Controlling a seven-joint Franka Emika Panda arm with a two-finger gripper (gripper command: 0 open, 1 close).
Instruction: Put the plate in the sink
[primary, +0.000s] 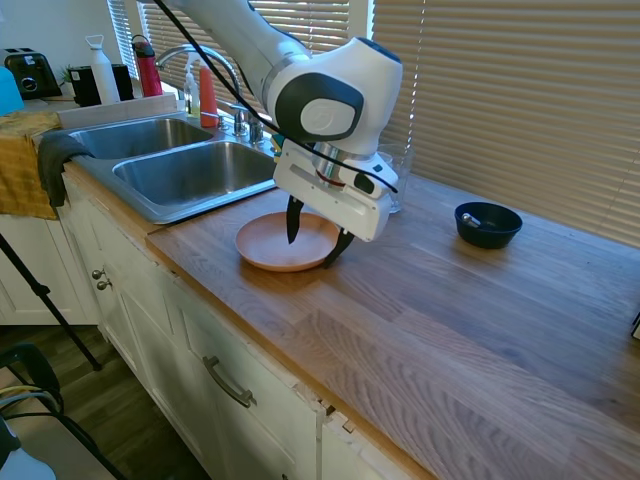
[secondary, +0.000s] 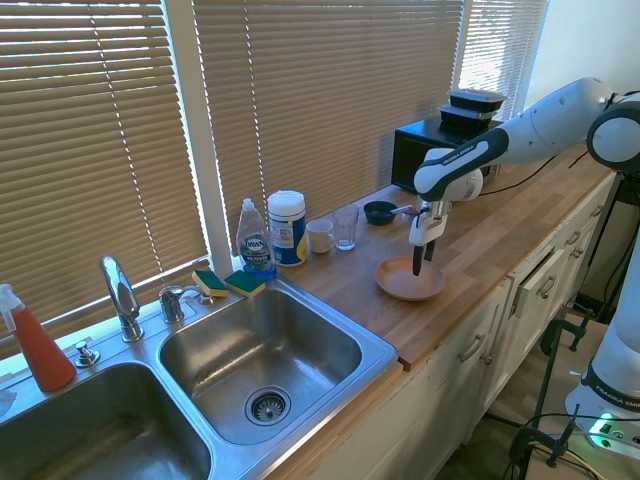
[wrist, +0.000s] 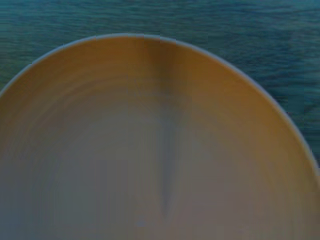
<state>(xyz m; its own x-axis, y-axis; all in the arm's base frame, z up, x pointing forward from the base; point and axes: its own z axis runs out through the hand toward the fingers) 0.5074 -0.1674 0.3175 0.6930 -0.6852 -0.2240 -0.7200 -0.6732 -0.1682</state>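
One plate (primary: 285, 240) is lying flat near the countertop's (primary: 480, 330) front edge, just beside the sink (primary: 175, 172). Gripper (primary: 318, 236) is hovering above it, fingers spread apart, gripping nothing. Plate is likely rigid, light, slippery; grasp the raised rim.

Counter clutter by the window

A dark blue bowl (primary: 488, 224) sits on the wooden counter (primary: 450, 320) near the blinds (secondary: 320, 90). A clear glass (secondary: 346, 227), a white cup (secondary: 320, 236), a white canister (secondary: 287, 228) and a dish-soap bottle (secondary: 255, 240) line the window side, with two sponges (secondary: 228, 283) beside them. A red spray bottle (secondary: 38, 348) stands at far left.
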